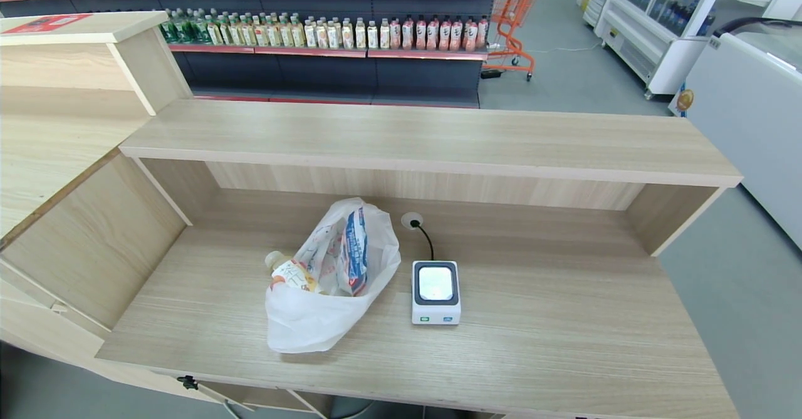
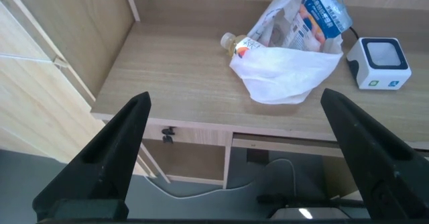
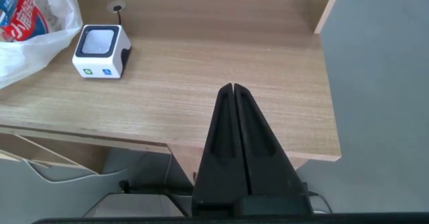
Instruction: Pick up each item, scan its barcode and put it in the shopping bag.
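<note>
The white plastic shopping bag (image 1: 307, 326) lies on the wooden counter (image 1: 551, 337), on its left half, with its mouth open toward the back wall; two items are inside it. A bottle (image 1: 289, 273) with a pale cap lies tilted at the bag's left edge, its cap end sticking out of the plastic; a blue and white packet (image 1: 356, 250) stands higher in the bag, leaning against the right side of it.

Just beside the bag, on its right, sits the scanner (image 1: 435, 292), a small white box with a dark frame around a glass window on top; the bag's side seems to touch it or nearly so, I cannot tell which. A black cable (image 1: 428, 240) runs from the back of the scanner into a round hole (image 1: 411, 220) in the counter.

The left claw (image 2: 234, 100) is released, its two dark fingers spread wide apart and grasping nothing; it hangs in front of the counter's near edge, with the bag seen between the fingers farther off. The right claw (image 3: 232, 90) is clenched, fingers pressed flat together with nothing between them; it is at the near edge of the counter, well apart from the scanner, on its right.

A long wooden ledge (image 1: 438, 137) runs above the back of the counter; behind it are store shelves (image 1: 326, 34) lined with bottles, and an orange cart (image 1: 517, 18).
</note>
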